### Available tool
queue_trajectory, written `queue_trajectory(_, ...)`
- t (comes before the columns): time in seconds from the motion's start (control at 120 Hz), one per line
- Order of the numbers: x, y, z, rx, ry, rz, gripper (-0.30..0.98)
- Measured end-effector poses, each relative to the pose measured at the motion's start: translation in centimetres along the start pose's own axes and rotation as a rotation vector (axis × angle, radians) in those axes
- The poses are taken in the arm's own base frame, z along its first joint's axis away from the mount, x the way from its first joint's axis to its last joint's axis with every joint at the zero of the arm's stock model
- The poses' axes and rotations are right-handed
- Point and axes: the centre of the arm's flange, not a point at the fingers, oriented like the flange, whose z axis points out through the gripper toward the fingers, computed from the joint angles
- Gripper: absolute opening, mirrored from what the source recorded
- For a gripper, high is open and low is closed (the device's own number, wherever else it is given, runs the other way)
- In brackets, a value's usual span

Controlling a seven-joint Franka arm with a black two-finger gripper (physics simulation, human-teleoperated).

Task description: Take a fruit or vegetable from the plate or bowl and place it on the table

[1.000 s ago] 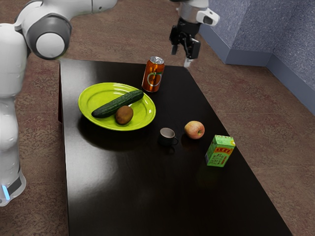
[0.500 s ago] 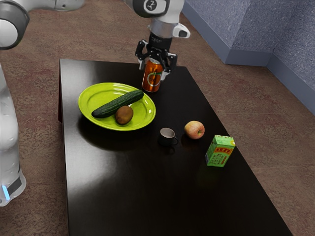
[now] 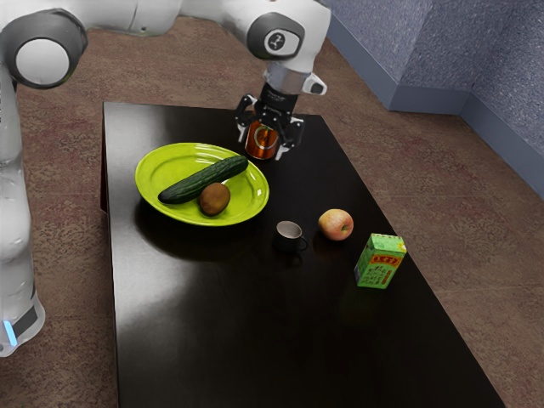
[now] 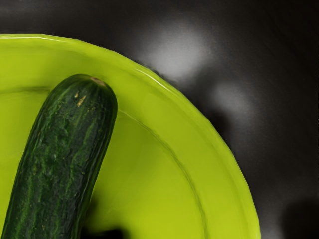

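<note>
I've closed my black two-finger gripper (image 3: pixel 262 147) around the orange can | long green cucumber (image 3: pixel 204 180) lying inside round lime plate's rim (image 3: pixel 161 161) | lift probably nearing

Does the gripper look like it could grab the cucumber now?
No: the gripper is closed around the orange can, though nothing lies on top of the cucumber. The kiwi sits close beside it, though, so the end farther from the can looks easier.

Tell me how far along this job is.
Nothing looks done for certain: the cucumber and kiwi both lie on the plate; the apple is on the table, but I can't tell whether it came from there. In hand: the orange can, the claw is closed around it. Left: lift it clear, set it down.
</note>
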Motion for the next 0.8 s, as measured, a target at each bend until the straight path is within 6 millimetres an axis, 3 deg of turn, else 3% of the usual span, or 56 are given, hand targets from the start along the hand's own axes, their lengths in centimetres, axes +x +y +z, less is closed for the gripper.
queue_trajectory(0.358, 4.3, -2.9, -0.3, -0.004, 0.111, -0.026, 0.69)
queue_trajectory(0.492, 5.7, -3.2, 1.1, -0.018, 0.069, 0.003, 0.69)
queue_trajectory(0.683, 2.2, -5.4, 3.1, -0.014, 0.026, 0.099, 0.69)
queue_trajectory(0.8, 2.0, -6.3, 3.4, -0.025, 0.037, 0.147, 0.69)
